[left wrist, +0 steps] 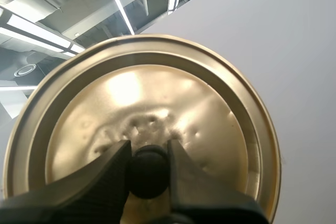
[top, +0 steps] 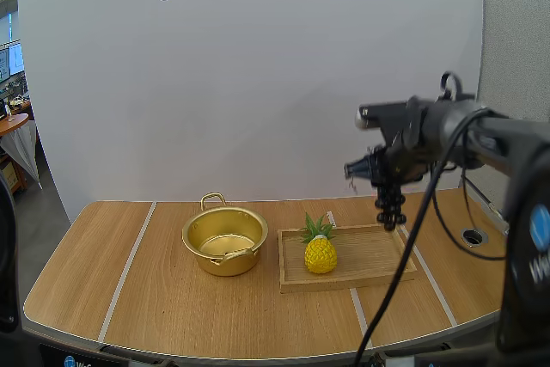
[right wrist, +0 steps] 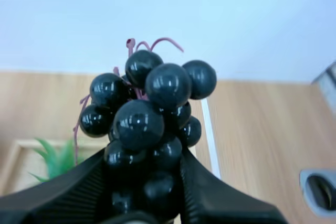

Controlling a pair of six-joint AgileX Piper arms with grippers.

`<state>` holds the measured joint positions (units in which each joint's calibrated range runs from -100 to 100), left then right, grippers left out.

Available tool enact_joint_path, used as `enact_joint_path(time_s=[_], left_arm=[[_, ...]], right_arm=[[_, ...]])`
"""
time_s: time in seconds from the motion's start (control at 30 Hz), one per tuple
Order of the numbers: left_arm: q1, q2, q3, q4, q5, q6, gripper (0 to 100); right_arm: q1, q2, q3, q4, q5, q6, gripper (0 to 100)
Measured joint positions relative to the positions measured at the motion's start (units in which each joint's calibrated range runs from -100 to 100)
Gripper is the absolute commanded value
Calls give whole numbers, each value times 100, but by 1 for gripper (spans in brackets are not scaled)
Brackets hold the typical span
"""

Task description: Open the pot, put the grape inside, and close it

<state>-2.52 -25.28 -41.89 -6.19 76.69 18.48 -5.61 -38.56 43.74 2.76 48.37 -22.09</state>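
Right tool (right wrist: 142, 156) clamped on the lower part of the grape bunch (right wrist: 152, 103), which hangs in the air over the right end of the wooden tray (top: 369, 255). Left tool (left wrist: 148, 148) clamped on the black knob (left wrist: 148, 174) of the gold lid (left wrist: 157, 87). Pot (top: 225, 266) stands open on the tabletop (top: 163, 307), just left of the tray. Yellow pineapple (top: 320, 253) upright on the tray.

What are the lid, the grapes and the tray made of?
The lid looks like thin metal, gold and shiny, slightly dented. The grapes look plastic: glossy black balls with sharp highlights. The tray seems wood, showing grain.
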Motion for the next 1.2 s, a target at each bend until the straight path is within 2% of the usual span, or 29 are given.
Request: enact_joint_path(time_s=[0.2, 0.37, 0.77, 1.2], left_arm=[[0, 0, 0, 0, 0, 0, 0], [0, 0, 0, 0, 0, 0, 0], [0, 0, 0, 0, 0, 0, 0], [0, 0, 0, 0, 0, 0, 0]], right_arm=[[321, -192, -1006, 516, 1163, -156, 0], [708, -192, -1414, 953, 1495, -347, 0], [1921, 193, -1528, 1152, 1579, -375, 0], [2478, 1032, -1528, 1087, 838, -300, 0]])
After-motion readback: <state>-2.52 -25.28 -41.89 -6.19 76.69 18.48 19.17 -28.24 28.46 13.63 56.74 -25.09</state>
